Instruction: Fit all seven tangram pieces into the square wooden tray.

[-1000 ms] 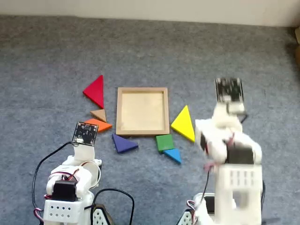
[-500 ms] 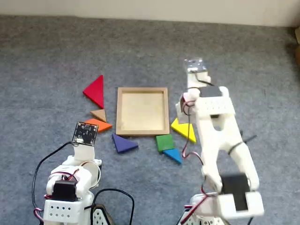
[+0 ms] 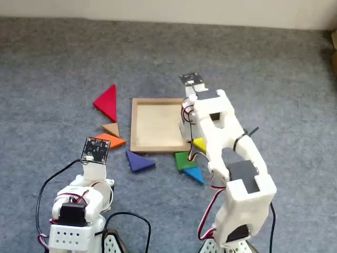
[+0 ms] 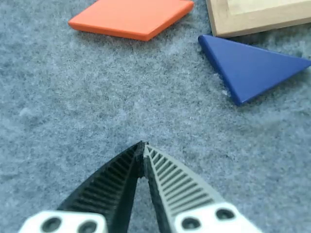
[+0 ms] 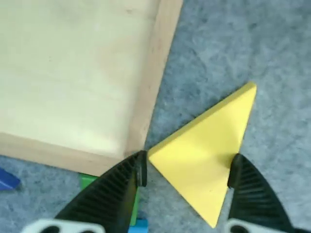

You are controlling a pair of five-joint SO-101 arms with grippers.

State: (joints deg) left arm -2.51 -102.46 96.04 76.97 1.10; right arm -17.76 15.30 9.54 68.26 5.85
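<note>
The square wooden tray (image 3: 135, 125) lies bare on the grey carpet. My right arm (image 3: 216, 126) stretches over its right edge and covers most of the yellow triangle (image 3: 199, 143). In the right wrist view my right gripper (image 5: 188, 170) is open, one finger on each side of the yellow triangle (image 5: 204, 155), beside the tray's rim (image 5: 160, 73). Left of the tray lie a red triangle (image 3: 107, 103), a tan triangle (image 3: 111, 128) and an orange parallelogram (image 3: 110, 140). My left gripper (image 4: 142, 145) is shut and holds nothing, above carpet short of the orange parallelogram (image 4: 131, 17) and the dark blue triangle (image 4: 252, 68).
A green square (image 3: 184, 159) and a light blue triangle (image 3: 195, 174) lie just in front of the tray, under the right arm's flank. The dark blue triangle (image 3: 139, 161) sits at the tray's front left corner. My left arm (image 3: 87, 200) stays folded at the near left.
My right arm has swung from the right side leftward and stretched forward, coming down over the yellow triangle at the tray's right edge. The left arm and the pieces have kept still.
</note>
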